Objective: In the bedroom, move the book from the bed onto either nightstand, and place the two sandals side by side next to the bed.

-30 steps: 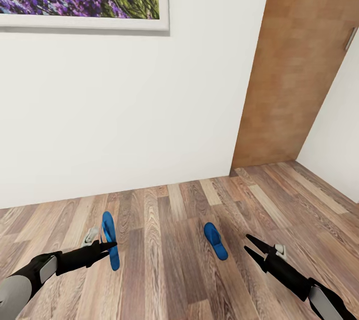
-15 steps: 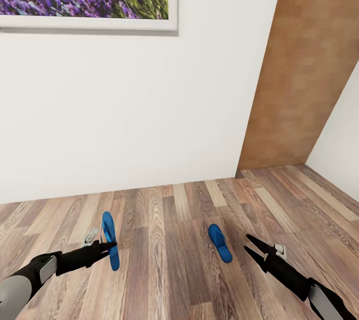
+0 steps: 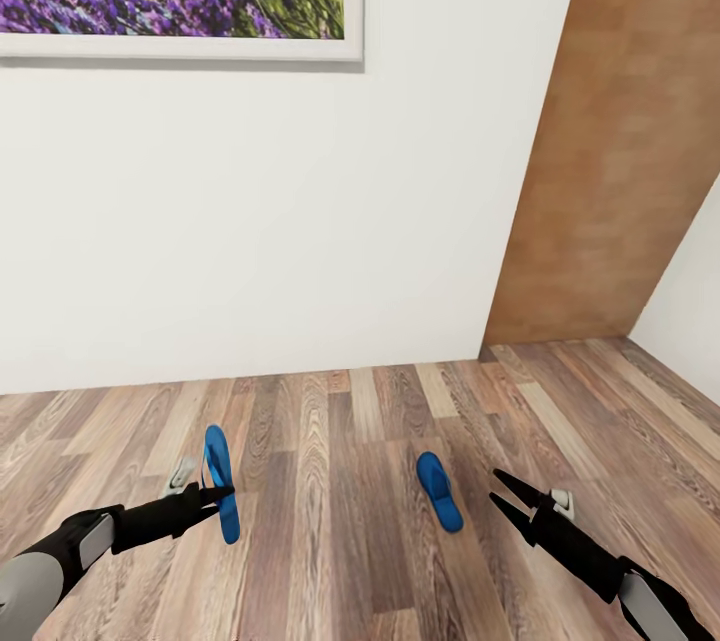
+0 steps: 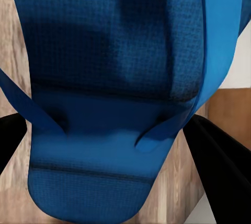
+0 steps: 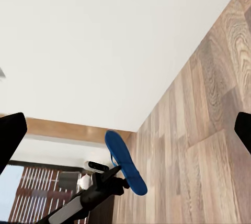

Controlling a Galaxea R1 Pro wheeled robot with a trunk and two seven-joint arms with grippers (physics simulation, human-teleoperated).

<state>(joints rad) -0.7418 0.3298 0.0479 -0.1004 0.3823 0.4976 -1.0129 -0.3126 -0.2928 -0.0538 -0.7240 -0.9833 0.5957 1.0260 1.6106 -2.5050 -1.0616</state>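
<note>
My left fingers (image 3: 222,493) clamp one sandal (image 3: 221,483), held off floor (image 3: 340,521). Second sandal (image 3: 439,491) flat on floor, just ahead of my right fingers (image 3: 500,493), spread wide, empty. White wall (image 3: 300,221) and wooden door (image 3: 610,171) ahead.

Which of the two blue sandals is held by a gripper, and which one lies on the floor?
The left gripper holds the left sandal on edge between its fingers. The other sandal lies flat on the wooden floor, before the open right gripper.
</note>
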